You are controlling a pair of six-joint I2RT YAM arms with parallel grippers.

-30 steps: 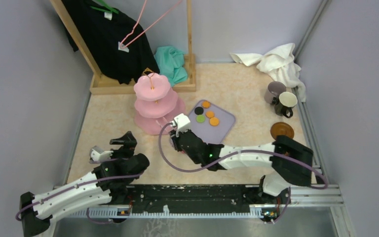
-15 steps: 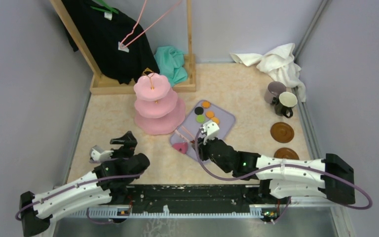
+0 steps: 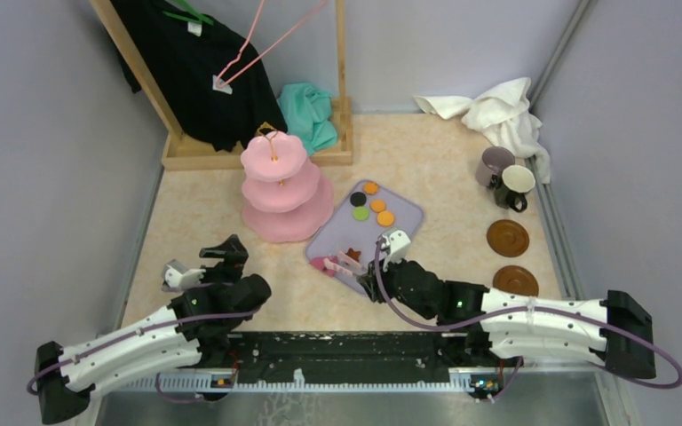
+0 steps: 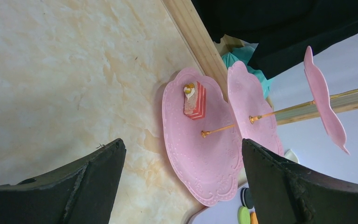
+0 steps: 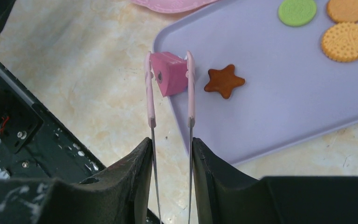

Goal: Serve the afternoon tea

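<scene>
The pink three-tier stand (image 3: 277,191) stands at the middle left; in the left wrist view its bottom tier (image 4: 200,158) carries a red cake slice (image 4: 195,100). My right gripper (image 3: 378,269) is shut on the thin pink tongs (image 5: 189,93), and their tips stand either side of a pink wedge (image 5: 170,77) at the near-left corner of the lilac tray (image 5: 279,93). A brown star (image 5: 223,80) lies beside the wedge. Orange (image 3: 385,217), green (image 3: 360,213) and black (image 3: 357,199) rounds lie at the far end of the tray. My left gripper (image 3: 222,257) is open and empty, short of the stand.
A mauve mug (image 3: 495,164) and a cream mug (image 3: 517,184) stand at the far right beside a white cloth (image 3: 506,111). Two brown saucers (image 3: 507,235) (image 3: 515,280) lie along the right edge. A wooden clothes rack (image 3: 231,151) with a black garment stands behind the stand.
My right arm has swung right and drawn back from beside the stand to the tray's near corner, tongs in hand. The pink wedge now shows at the tong tips. The left arm has not moved.
</scene>
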